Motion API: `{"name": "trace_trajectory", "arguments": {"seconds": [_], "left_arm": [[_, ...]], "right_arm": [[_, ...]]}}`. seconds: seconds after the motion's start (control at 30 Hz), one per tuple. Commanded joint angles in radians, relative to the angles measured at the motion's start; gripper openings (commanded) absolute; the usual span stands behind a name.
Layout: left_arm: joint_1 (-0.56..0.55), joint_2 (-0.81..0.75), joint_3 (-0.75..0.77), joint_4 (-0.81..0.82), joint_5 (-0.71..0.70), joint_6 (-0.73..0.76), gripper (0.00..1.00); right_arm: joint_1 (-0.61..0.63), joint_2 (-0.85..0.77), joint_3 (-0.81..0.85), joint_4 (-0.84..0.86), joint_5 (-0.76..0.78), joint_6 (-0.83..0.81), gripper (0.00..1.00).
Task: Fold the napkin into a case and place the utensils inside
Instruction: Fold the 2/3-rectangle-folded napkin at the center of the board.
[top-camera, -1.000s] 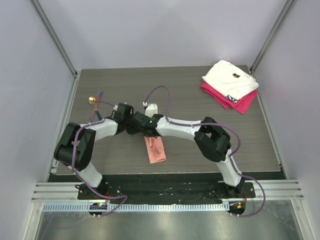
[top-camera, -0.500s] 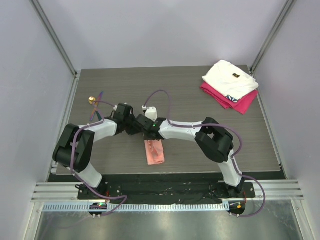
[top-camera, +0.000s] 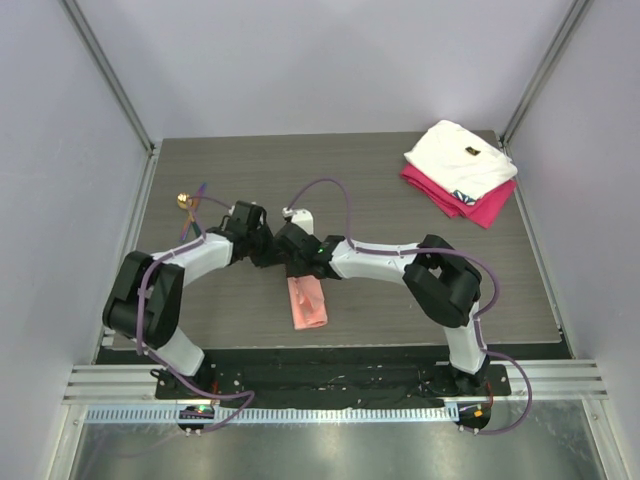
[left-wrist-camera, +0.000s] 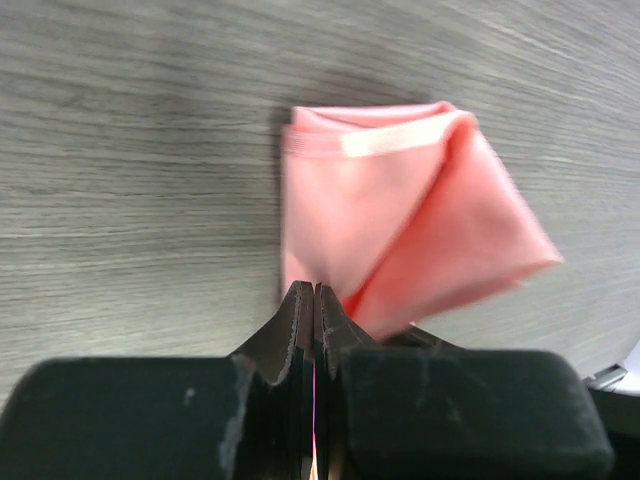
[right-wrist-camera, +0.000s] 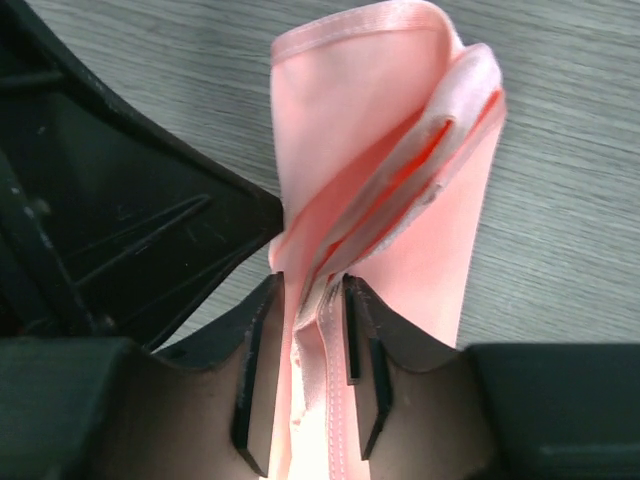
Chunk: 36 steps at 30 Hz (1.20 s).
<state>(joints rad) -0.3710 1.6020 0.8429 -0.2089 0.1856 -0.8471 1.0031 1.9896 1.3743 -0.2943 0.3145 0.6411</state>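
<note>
Between the right pincer's (right-wrist-camera: 310, 285) part-open fingers (right-wrist-camera: 365, 380) lies the napkin (right-wrist-camera: 370, 130); left pincer (left-wrist-camera: 313, 290) shut beside it.

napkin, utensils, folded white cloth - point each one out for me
napkin (top-camera: 308, 305): top external view, on the middle of the folded pink cloth.
utensils (top-camera: 186, 201): top external view, on the gold round bowl.
folded white cloth (top-camera: 460, 155): top external view, on the middle of its top face.

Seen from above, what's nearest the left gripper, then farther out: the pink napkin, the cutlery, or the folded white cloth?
1. The napkin: touching the left gripper, near the table's middle.
2. The cutlery: off to the left.
3. The white cloth: far right corner.
</note>
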Motion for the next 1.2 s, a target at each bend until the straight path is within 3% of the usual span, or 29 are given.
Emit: {"name": "trace_trajectory", "arguments": {"seconds": [0.0, 0.17, 0.43, 0.9, 1.1, 1.17], "left_arm": [[-0.002, -0.068, 0.067, -0.072, 0.035, 0.048, 0.0], [0.004, -0.105, 0.077, -0.11, 0.025, 0.06, 0.0], [0.038, -0.148, 0.078, -0.129, 0.071, 0.048, 0.0], [0.129, -0.267, 0.064, -0.21, 0.051, 0.069, 0.0], [0.139, -0.231, 0.077, -0.204, 0.106, 0.083, 0.0], [0.139, -0.226, 0.071, -0.189, 0.121, 0.077, 0.07]], "right_arm": [[-0.021, -0.06, -0.017, 0.087, -0.054, -0.038, 0.4], [-0.035, -0.066, -0.024, 0.132, -0.126, -0.078, 0.41], [-0.069, -0.092, -0.072, 0.242, -0.261, -0.165, 0.51], [-0.106, -0.025, -0.004, 0.233, -0.376, -0.215, 0.51], [-0.109, 0.003, 0.0, 0.267, -0.449, -0.202, 0.51], [-0.122, 0.008, -0.003, 0.277, -0.497, -0.195, 0.51]]}}
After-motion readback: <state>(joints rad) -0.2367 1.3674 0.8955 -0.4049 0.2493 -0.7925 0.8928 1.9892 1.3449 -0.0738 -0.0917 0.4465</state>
